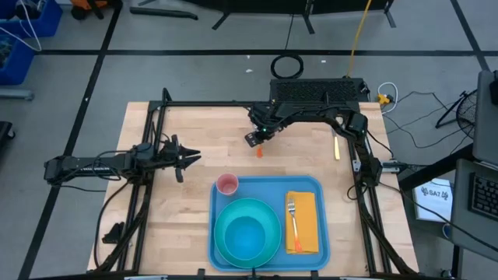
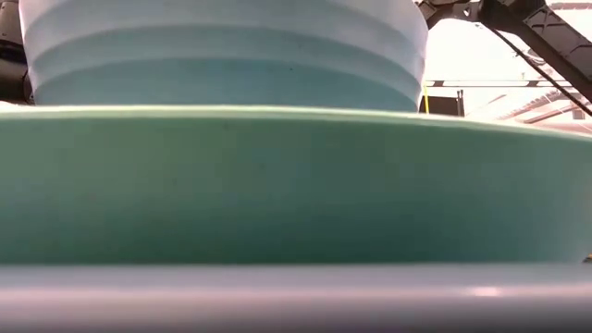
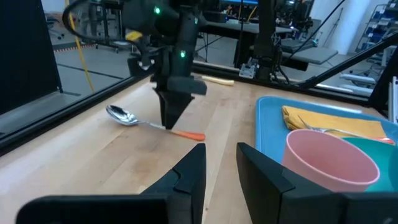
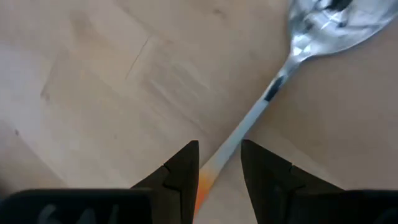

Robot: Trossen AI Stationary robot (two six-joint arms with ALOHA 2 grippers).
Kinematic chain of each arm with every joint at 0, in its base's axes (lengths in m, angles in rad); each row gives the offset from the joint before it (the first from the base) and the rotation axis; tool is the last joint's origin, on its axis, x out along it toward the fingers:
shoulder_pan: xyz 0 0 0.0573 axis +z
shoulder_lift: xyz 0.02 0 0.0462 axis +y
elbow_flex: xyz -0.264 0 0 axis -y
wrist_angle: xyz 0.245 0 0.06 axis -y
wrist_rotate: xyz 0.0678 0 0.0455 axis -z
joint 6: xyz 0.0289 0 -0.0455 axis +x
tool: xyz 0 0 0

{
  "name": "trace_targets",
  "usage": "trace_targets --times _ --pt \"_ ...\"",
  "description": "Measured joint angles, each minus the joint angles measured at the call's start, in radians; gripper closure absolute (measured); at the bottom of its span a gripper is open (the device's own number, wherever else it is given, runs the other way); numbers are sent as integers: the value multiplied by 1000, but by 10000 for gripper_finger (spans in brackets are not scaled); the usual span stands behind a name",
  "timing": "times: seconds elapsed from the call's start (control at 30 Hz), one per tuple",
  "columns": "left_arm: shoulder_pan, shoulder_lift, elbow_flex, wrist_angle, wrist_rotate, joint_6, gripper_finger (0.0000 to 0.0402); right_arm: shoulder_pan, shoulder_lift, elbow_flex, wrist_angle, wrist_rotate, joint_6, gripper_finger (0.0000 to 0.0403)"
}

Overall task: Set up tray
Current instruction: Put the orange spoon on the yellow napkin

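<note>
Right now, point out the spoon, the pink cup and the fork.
spoon [image 3: 122, 116]: left wrist view, on its shiny bowl.
pink cup [image 3: 329, 160]: left wrist view, on its outer wall.
fork [image 1: 293, 221]: high view, mid-handle, on the napkin.

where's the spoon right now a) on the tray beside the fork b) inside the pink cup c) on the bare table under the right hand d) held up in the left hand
c: the spoon lies flat on the wooden table, outside the tray, with the right hand lowered over its orange-tipped handle, fingers either side of it.
</note>
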Motion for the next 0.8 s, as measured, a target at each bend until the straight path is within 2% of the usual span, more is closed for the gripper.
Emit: trace_targets --times 0.8 --pt "0 0 0 1 0 0 309 -33 13 -2 118 30 8 289"
